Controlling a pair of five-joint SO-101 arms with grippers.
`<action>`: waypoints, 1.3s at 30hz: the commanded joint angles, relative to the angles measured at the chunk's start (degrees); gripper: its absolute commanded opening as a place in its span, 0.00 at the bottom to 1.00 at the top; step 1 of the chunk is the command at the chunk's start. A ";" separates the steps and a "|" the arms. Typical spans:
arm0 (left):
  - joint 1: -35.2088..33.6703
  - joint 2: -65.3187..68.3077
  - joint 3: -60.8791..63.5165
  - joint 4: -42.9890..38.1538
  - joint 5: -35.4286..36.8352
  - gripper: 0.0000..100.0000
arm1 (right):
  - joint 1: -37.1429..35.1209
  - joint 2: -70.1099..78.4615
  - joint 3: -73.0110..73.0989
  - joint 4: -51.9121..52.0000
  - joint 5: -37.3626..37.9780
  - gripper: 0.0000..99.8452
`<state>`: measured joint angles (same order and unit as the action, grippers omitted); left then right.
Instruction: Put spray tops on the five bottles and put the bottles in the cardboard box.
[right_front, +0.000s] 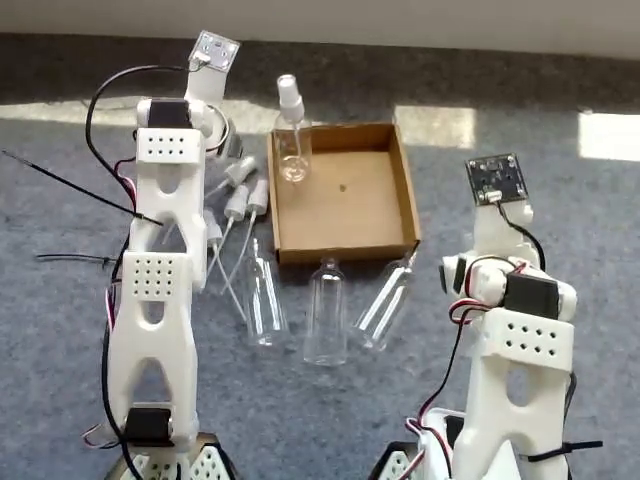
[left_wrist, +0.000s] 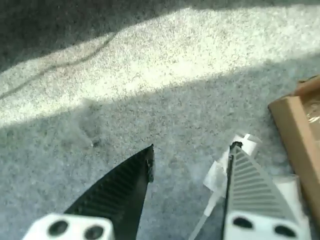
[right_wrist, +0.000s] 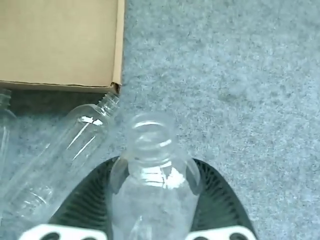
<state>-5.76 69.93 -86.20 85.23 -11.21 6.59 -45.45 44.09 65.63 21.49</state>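
My right gripper (right_wrist: 155, 167) is shut on a clear topless bottle (right_wrist: 150, 150) with its open neck pointing away, just short of the cardboard box (right_wrist: 60, 50). A second topless bottle (right_wrist: 65, 155) lies tilted beside it. In the high view three topless bottles (right_front: 325, 310) rest in front of the box (right_front: 345, 247), and one bottle with a spray top (right_front: 292, 140) stands in the box's far left corner. My left gripper (left_wrist: 191, 149) is open over the carpet, with a white spray top (left_wrist: 220, 175) against one finger. Several spray tops (right_front: 240, 195) lie left of the box.
The left arm (right_front: 160, 260) stretches up the left side and the right arm (right_front: 510, 330) stands at the front right. Black cables (right_front: 70, 185) trail over the grey carpet at left. A box corner (left_wrist: 295, 130) is close to my left gripper.
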 joint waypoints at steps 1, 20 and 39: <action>1.71 -1.19 -9.54 4.92 -0.26 0.23 | -0.22 -1.01 -0.48 -0.92 0.70 0.00; 1.98 7.25 -4.09 1.32 -5.45 0.23 | -0.22 -1.36 1.19 -0.84 0.70 0.00; -4.44 -7.69 -5.67 16.18 -5.63 0.04 | 0.04 -1.19 1.63 -0.75 0.79 0.00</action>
<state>-5.93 75.30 -92.35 97.19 -16.92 6.68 -45.45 46.46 65.63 21.49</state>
